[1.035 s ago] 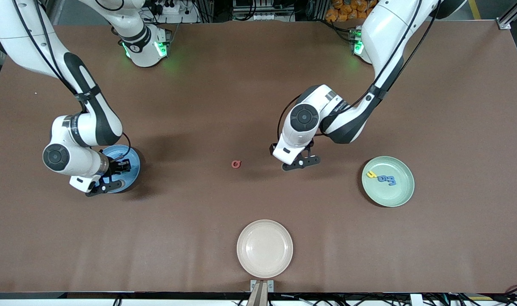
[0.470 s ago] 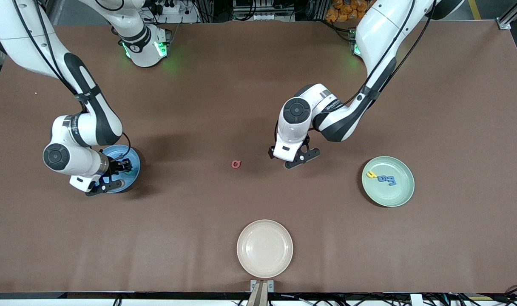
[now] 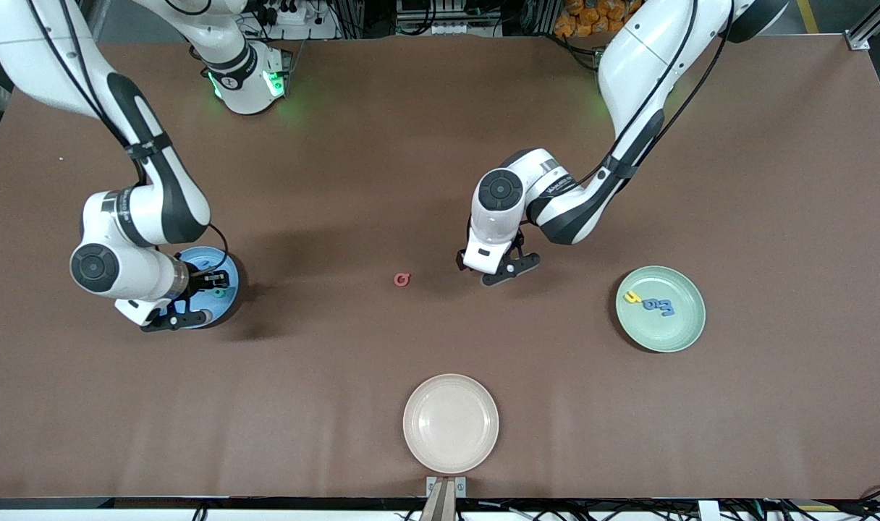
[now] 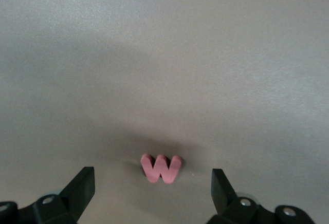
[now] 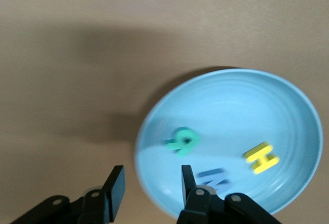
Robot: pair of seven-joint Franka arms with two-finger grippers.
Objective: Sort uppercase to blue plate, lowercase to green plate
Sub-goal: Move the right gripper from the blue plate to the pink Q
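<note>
Surface [image 3: 382, 181]: plain brown tabletop, three plates and a few foam letters spread out on it.

Left claw [image 3: 499, 269]: sits low over the middle of the surface, fingers [image 4: 79, 188] spread wide and holding nothing. The left wrist view shows the red w [image 4: 161, 168] lying on the surface right between the two fingertips, not touched by either one.

Right claw [image 3: 194, 298]: up over the blue plate [image 3: 225, 269] at the right arm's end of the surface, fingers [image 5: 114, 187] parted and empty.

Blue plate contents: right wrist view shows a teal R [image 5: 183, 141], a yellow H [image 5: 261, 157] and a blue M [image 5: 215, 178] lying inside, each apart from the others. The blue M is a bit blurry, partly tucked under the claw.

Red Q [image 3: 402, 279]: alone on the bare surface near the middle, close to the left claw on its right-arm side, on no plate.

Green plate [image 3: 682, 329]: toward the left arm's end, with a yellow h [image 3: 632, 297], a blue g [image 3: 651, 304] and a blue m [image 3: 666, 307] in a short row inside it.

Cream plate [image 3: 450, 423]: nearest the front camera, about mid-surface, well apart from the other two plates.
</note>
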